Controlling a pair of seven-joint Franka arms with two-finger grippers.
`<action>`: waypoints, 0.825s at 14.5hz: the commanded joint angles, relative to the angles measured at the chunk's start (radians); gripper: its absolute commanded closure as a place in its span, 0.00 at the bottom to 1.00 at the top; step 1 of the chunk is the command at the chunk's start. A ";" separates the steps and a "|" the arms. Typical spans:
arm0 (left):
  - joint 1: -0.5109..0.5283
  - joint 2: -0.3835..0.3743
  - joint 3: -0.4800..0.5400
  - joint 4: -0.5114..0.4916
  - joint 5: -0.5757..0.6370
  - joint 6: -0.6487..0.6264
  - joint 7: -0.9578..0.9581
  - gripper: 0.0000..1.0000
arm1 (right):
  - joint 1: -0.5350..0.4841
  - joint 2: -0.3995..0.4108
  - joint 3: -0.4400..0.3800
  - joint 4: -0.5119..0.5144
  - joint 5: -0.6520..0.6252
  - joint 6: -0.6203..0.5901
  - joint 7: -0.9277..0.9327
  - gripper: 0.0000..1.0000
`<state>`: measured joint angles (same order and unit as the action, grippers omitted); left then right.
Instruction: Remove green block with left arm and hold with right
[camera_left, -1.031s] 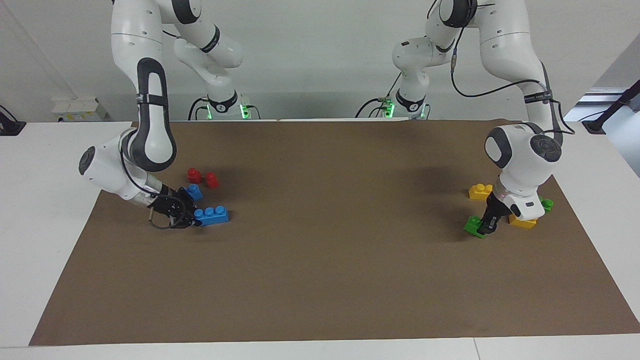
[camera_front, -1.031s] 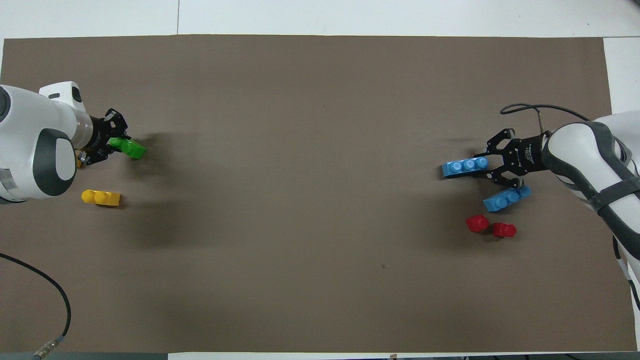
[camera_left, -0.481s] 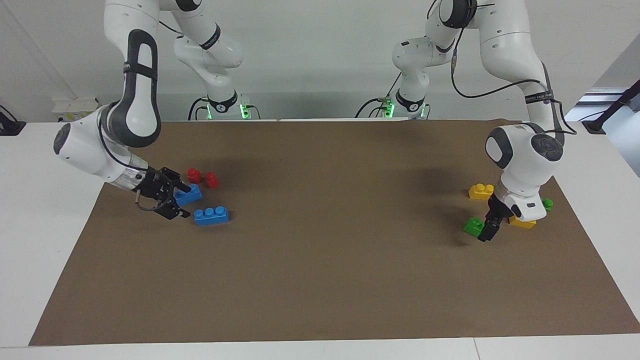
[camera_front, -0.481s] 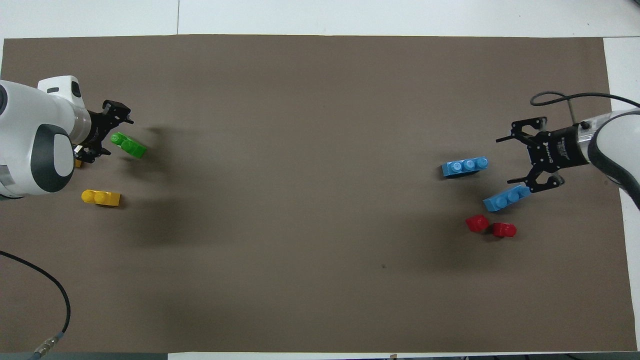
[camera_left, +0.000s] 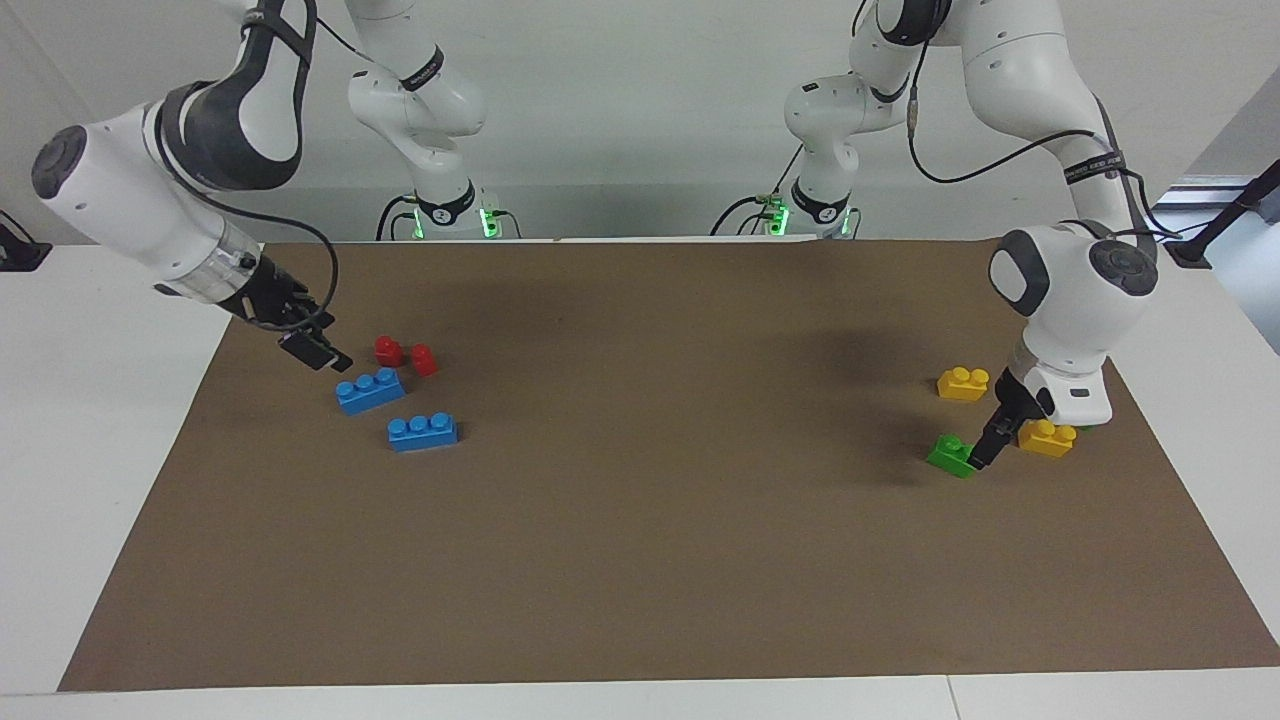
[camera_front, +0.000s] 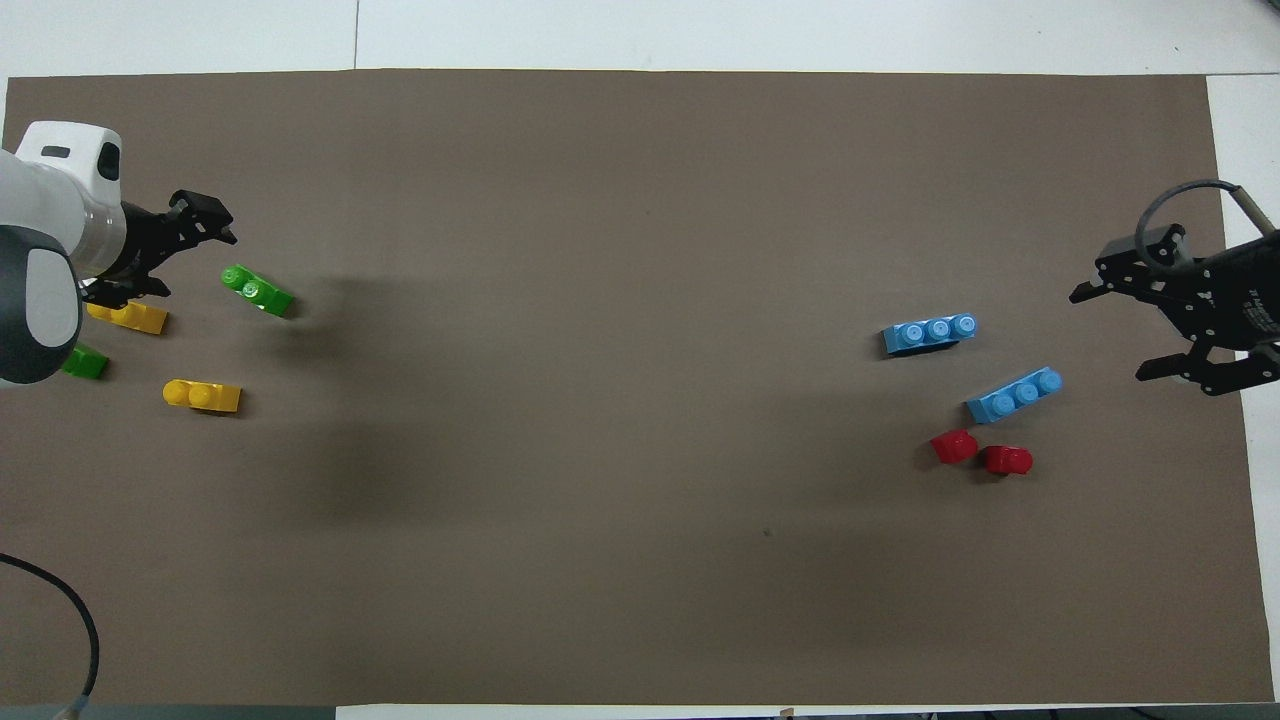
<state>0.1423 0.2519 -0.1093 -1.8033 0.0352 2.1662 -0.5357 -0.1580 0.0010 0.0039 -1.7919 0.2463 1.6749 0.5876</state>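
Observation:
A green block (camera_left: 950, 455) (camera_front: 257, 291) with two studs lies free on the brown mat (camera_left: 640, 560) toward the left arm's end of the table. My left gripper (camera_left: 988, 447) (camera_front: 183, 258) is open and empty. It is raised above the mat just beside that block, between it and a yellow brick (camera_left: 1046, 438) (camera_front: 128, 316). A second green block (camera_front: 85, 362) lies by the left arm's wrist. My right gripper (camera_left: 315, 345) (camera_front: 1118, 333) is open and empty, raised over the mat's edge at the right arm's end.
A second yellow brick (camera_left: 963, 383) (camera_front: 202, 396) lies nearer to the robots than the green block. Two blue three-stud bricks (camera_left: 370, 390) (camera_left: 423, 431) and two red pieces (camera_left: 389, 350) (camera_left: 424, 360) lie near the right gripper.
The left gripper opened, let the green block down onto the mat and drew back from it. The right gripper let go of a blue brick and rose away toward the table's end.

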 joint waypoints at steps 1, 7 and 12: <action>-0.001 -0.071 -0.006 0.004 0.000 -0.095 0.144 0.00 | 0.002 -0.070 0.007 -0.003 -0.084 -0.026 -0.177 0.00; -0.006 -0.224 -0.010 0.006 -0.023 -0.290 0.374 0.00 | 0.054 -0.027 0.011 0.167 -0.242 -0.072 -0.477 0.00; -0.026 -0.335 -0.013 0.004 -0.023 -0.420 0.462 0.00 | 0.048 -0.038 0.010 0.151 -0.248 -0.070 -0.543 0.00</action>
<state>0.1362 -0.0407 -0.1230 -1.7850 0.0236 1.7828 -0.1021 -0.0989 -0.0460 0.0109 -1.6591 0.0150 1.6251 0.0784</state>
